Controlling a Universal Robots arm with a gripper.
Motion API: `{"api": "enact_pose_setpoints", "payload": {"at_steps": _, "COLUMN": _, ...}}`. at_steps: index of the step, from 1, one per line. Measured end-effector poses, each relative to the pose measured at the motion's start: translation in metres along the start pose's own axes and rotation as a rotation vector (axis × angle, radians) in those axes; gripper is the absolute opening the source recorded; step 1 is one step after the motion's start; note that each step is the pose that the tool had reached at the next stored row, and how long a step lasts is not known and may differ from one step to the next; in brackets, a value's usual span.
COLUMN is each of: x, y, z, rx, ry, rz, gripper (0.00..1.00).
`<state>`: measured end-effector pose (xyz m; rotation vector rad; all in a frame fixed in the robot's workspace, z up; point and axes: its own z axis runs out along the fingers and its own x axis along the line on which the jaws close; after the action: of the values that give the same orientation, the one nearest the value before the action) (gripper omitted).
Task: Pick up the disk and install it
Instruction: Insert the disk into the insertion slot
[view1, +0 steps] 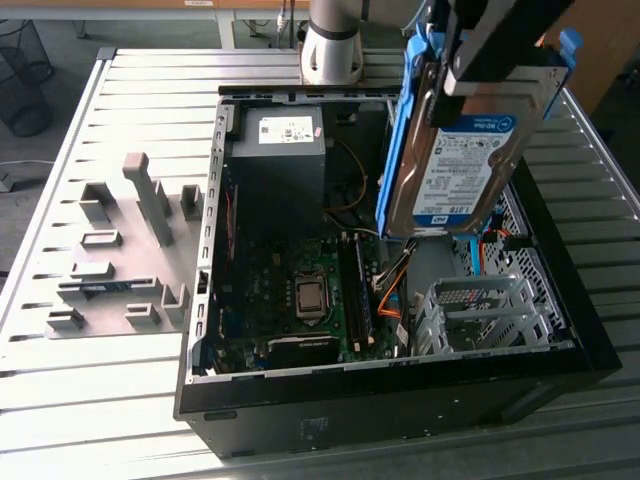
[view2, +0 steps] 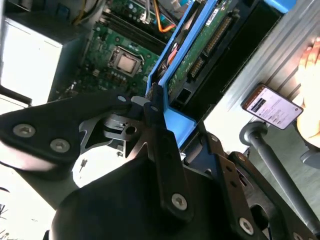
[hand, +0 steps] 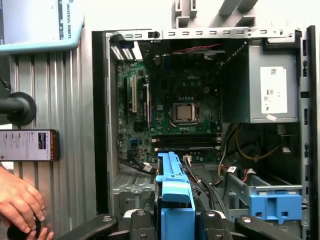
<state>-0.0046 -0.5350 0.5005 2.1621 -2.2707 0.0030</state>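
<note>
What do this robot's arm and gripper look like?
The arm is a smooth silver-grey cylinder in the exterior view; a joint housing is light grey with a pale blue rim. The gripper is matte black: flat linkage plates joined by round silver screws.

A slatted metal table (view1: 100, 420) is carrying everything. In the exterior view an open black computer case (view1: 380, 410) is lying at its middle, open side facing up. At nine o'clock of the case, just beside it, a grey fixture plate (view1: 135, 262) with upright blocks is lying flat on the slats. At twelve o'clock the arm's base (view1: 331, 45) is standing. In both wrist views a phone (hand: 28, 145) (view2: 271, 106) is lying screen up on the slats, near the case but apart from it.
</note>
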Motion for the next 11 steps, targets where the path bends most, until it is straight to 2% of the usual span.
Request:
{"api": "enact_pose_setpoints", "payload": {"at_steps": 2, "x": 0.0036, "y": -0.0038, "z": 0.0026, "rx": -0.0002, "ry": 0.0, "rz": 0.0, "gripper": 0.36}}
{"api": "enact_pose_setpoints", "payload": {"at_steps": 7, "x": 0.0048, "y": -0.0219, "z": 0.0079, "rx": -0.0011, "ry": 0.0002, "rz": 0.0, "gripper": 0.36}}
{"api": "enact_pose_setpoints", "payload": {"at_steps": 9, "x": 0.007, "y": -0.0253, "z": 0.0101, "rx": -0.0012, "ry": 0.0005, "rz": 0.0, "gripper": 0.36}}
{"api": "enact_pose_setpoints", "payload": {"at_steps": 11, "x": 0.0124, "y": -0.0273, "z": 0.0127, "rx": -0.0011, "ry": 0.0001, "rz": 0.0, "gripper": 0.36}}
